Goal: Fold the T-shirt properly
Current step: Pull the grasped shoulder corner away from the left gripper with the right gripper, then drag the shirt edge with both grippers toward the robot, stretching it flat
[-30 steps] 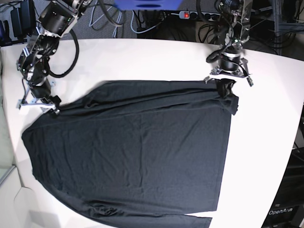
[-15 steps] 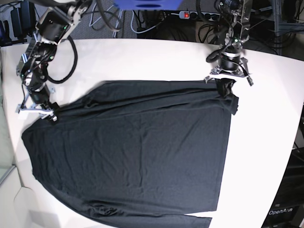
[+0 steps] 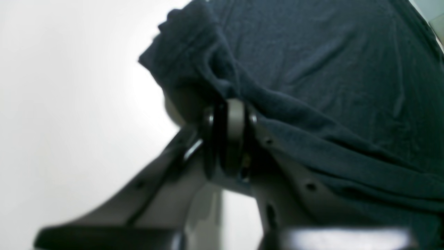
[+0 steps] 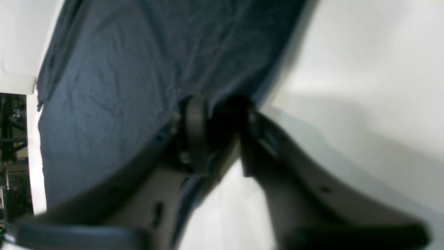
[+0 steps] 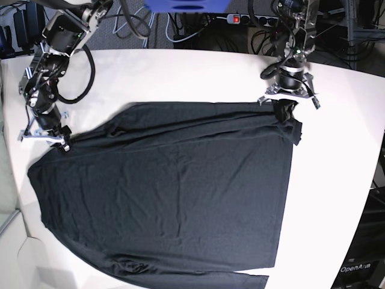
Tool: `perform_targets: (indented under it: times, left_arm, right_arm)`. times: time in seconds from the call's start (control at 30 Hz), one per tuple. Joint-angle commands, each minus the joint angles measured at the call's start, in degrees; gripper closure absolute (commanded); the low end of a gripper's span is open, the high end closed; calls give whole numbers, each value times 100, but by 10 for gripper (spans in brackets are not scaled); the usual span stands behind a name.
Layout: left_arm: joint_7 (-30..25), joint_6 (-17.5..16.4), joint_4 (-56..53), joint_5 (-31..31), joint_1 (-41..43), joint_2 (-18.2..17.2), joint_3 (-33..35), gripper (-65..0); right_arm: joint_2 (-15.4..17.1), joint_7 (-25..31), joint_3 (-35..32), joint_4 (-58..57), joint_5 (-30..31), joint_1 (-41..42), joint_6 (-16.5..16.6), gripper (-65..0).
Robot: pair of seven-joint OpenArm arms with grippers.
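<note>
T-shirt (image 5: 174,186) lies spread flat on the white bench (image 5: 180,75), covering most of the middle, far edge running between the two arms, one sleeve trailing off toward the near edge. Left claw (image 5: 287,107) is closed down on a bunched corner at the shirt's far edge; in the left wrist view the fingers (image 3: 236,139) sit together with a wad of fabric pinched at the tips. Right claw (image 5: 62,143) sits at the opposite far corner; in the right wrist view there's dark fabric between the fingers (image 4: 196,135), but the gap reads partly open and blurred, so I can't tell if it has a firm hold on the cloth. Handling call: soft matte knit, light, limp, no stiffness, so it'll drape and sag between grip points and drag on the bench rather than slide cleanly. Not fragile, not slippery. Best holds are probably hem and shoulder corners, pinched through a doubled layer so it doesn't slip out; lifting both corners level should keep the fold line straight. Writing: shirt is plain, no print. Only readable text is "OpenArm" on the dark unit (image 5: 360,268) at the bench's near corner.
</note>
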Motion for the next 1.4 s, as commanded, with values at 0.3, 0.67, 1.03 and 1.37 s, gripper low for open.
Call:
perform_targets:
  times: [0.3, 0.67, 1.03, 1.37]
  left_arm:
    - [-121, -63, 90, 4, -21, -30, -1, -39]
    - [-121, -63, 424, -5, 296, -30, -45, -39]
    - [-130, -81, 627, -5, 726, -188, -54, -38]
    - [-130, -72, 1181, -5, 1219, -338, -54, -38]
  right_arm:
    - [27, -205, -3, 42, -129, -52, -148, 0]
    - [-17, -205, -3, 1097, -120, -571, -131, 0]
    - [-17, -214, 14, 1827, -103, -1125, -113, 0]
    - [80, -205, 14, 2038, 785, -1784, -113, 0]
